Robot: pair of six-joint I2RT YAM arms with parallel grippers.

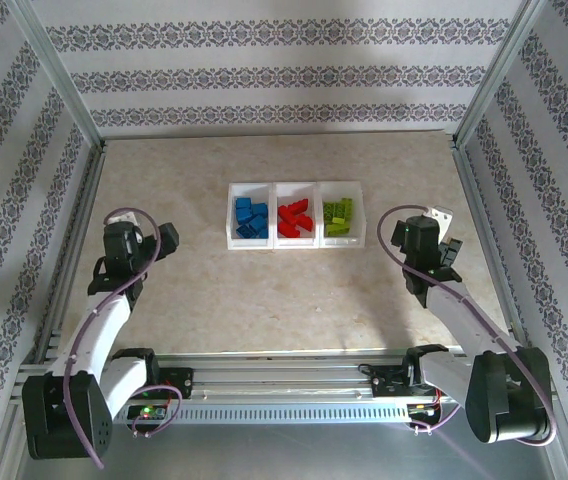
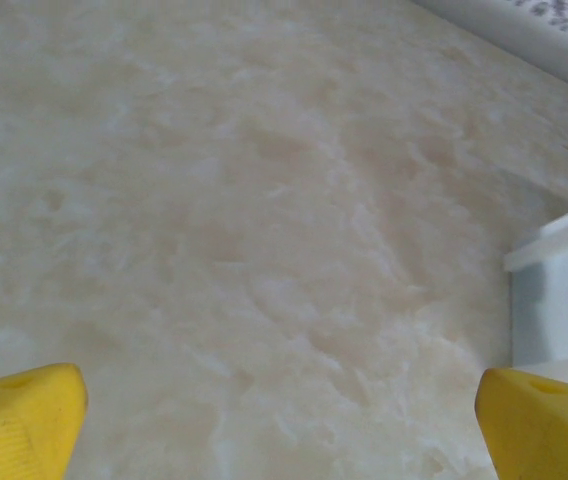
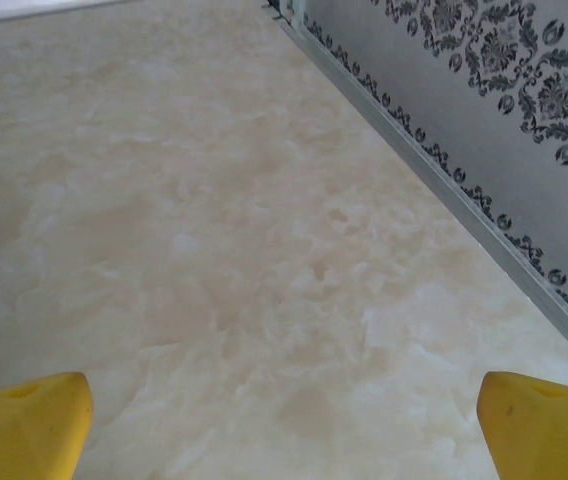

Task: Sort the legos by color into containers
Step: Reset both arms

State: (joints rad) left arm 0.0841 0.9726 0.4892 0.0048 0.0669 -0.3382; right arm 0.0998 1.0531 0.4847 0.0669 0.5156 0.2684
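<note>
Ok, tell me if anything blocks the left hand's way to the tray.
Nothing visible does. Bare table lies between the left hand and the tray; the bricks sit inside it.

A pale beige, marble-patterned tabletop (image 1: 284, 310) fills the middle of the top view. Walls (image 1: 284, 70) papered in white and grey ornamental bands (a damask-like scrollwork) close it in at the back, left and right. Slanting aluminium posts (image 1: 59, 72) stand at the upper corners. The light is soft and even.
</note>
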